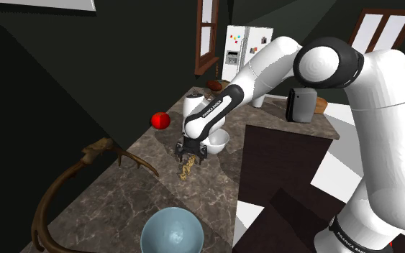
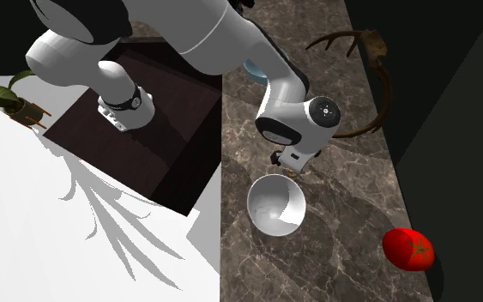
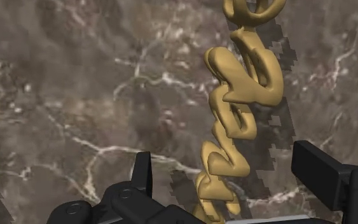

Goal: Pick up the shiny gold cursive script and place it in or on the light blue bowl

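Observation:
The gold cursive script [image 3: 241, 83] lies on the dark marble counter [image 1: 121, 194] and throws a shadow just beside it. In the shoulder view the script [image 1: 186, 169] shows right under my black gripper [image 1: 191, 153]. The gripper [image 3: 222, 153] is open; its fingers stand on either side of the script's near end with a gap on each side. The light blue bowl [image 1: 172, 231] sits at the counter's near end, well short of the gripper. A sliver of the bowl [image 2: 255, 73] peeks out behind the arm in the second exterior view.
A white bowl [image 1: 217, 140] stands right beside the gripper, also the white bowl [image 2: 275, 204]. A red round fruit [image 1: 160, 120] lies farther back. Brown antlers [image 1: 85, 165] curve along the counter's wall side. The counter edge drops to the floor on the shoulder view's right.

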